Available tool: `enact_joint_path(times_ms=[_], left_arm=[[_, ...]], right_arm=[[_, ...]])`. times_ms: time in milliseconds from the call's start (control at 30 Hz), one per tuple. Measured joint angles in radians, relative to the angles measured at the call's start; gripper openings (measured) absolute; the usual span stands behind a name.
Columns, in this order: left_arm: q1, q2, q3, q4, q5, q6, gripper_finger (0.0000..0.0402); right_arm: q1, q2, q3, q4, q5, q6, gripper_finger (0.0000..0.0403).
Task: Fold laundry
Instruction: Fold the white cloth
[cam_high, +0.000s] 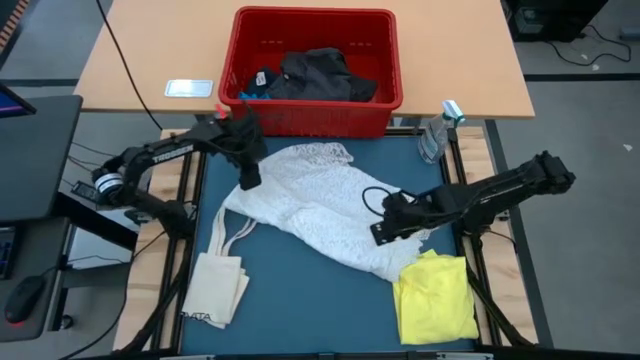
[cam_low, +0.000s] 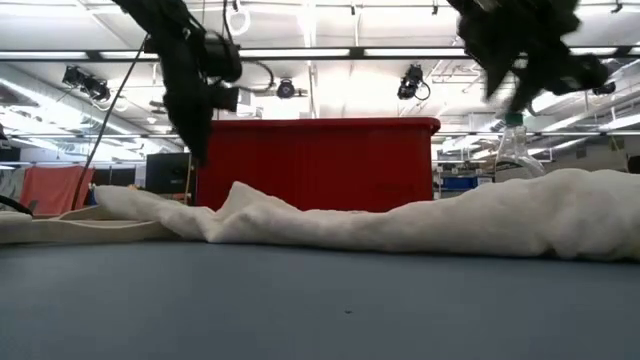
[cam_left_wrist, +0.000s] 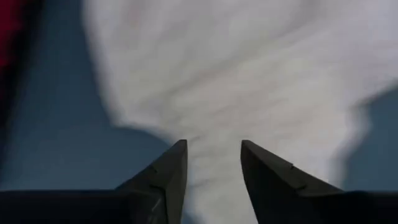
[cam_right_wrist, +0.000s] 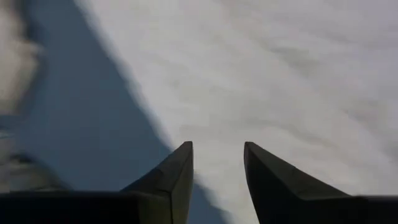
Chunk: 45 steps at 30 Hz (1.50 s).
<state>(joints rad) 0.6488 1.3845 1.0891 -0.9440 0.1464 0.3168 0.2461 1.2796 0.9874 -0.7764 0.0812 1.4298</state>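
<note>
A white garment (cam_high: 320, 215) lies spread and rumpled on the blue table mat (cam_high: 300, 300); the low view shows it as a low ridge (cam_low: 400, 225). A yellow garment (cam_high: 436, 295) lies bunched at its near right, and dark pieces (cam_high: 320, 78) sit in the red bin. My left gripper (cam_high: 250, 182) hangs open well above the white garment's far left part (cam_left_wrist: 236, 74). My right gripper (cam_high: 380, 235) is open over the garment's right part (cam_right_wrist: 280, 74) and stands well above it in the low view (cam_low: 515, 95).
The red bin (cam_high: 315, 14) stands at the mat's far edge. A cream tote bag (cam_high: 215, 288) with long handles lies near left, its handles reaching the white garment. A clear bottle (cam_high: 435, 135) stands at the far right corner. Bare mat shows along the near edge.
</note>
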Motion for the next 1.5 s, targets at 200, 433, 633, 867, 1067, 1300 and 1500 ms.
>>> enact_joint_path(times_ms=[200, 433, 633, 867, 1067, 1300, 1500], left_arm=[[-0.086, -0.001, 0.001, 0.046, 0.158, -0.024, 0.0145], [-0.203, 0.101, 0.001, 0.133, 0.153, -0.046, 0.0131], [-0.256, 0.195, 0.000, 0.130, 0.151, -0.091, 0.0128], [-0.258, 0.205, 0.000, 0.140, 0.086, -0.146, 0.0128], [-0.183, 0.199, 0.000, 0.188, 0.022, -0.146, 0.0127], [-0.053, 0.266, 0.000, 0.373, 0.022, -0.150, 0.0127], [0.008, 0.392, 0.000, 0.382, -0.010, -0.151, 0.0125]], right_arm=[[0.003, 0.168, -0.024, 0.216, 0.022, -0.061, 0.0127], [0.034, 0.378, -0.025, 0.207, -0.140, -0.090, 0.0103], [0.156, 0.415, -0.025, 0.237, -0.334, -0.065, 0.0089], [0.263, 0.316, -0.025, 0.276, -0.335, 0.006, 0.0089], [0.220, 0.197, -0.025, 0.210, -0.120, 0.043, 0.0087], [0.042, 0.156, -0.025, 0.030, 0.121, 0.115, 0.0087], [-0.133, 0.239, -0.025, 0.050, 0.167, 0.088, 0.0085]])
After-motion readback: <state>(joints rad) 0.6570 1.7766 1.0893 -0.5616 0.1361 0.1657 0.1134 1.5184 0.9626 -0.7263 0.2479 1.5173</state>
